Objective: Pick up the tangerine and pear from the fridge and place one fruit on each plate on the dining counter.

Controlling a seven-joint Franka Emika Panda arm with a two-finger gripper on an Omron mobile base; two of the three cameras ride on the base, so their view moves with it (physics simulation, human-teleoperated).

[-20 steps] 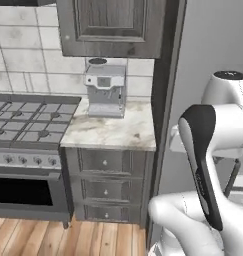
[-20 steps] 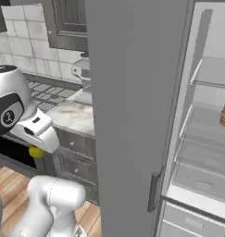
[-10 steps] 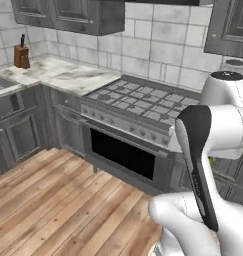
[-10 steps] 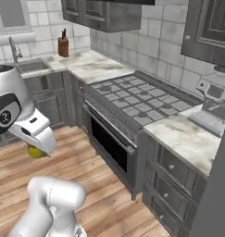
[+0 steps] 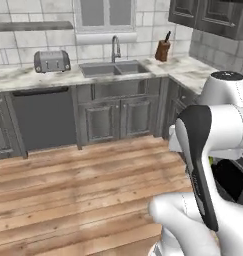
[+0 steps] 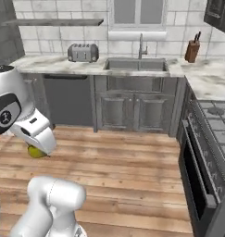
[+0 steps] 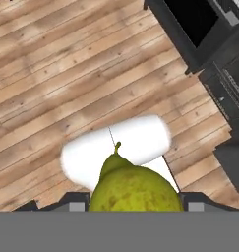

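Right now we are carrying the pear (image 7: pixel 133 189) clamped in the gripper (image 7: pixel 134 203), stem pointing away from the hand over wood floor (image 7: pixel 57 69), with no plates or dining counter ahead yet.

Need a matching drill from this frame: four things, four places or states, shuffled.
Things:
1. yellow-green pear
2. silver toaster
3. brown wooden knife block
4. steel sink faucet

Places or states:
A. behind the basin, under the window
B. on the counter left of the sink
C. held in the shut tool, above the wooden floor
D. in the counter's corner, right of the sink

Pairs: 1-C, 2-B, 3-D, 4-A
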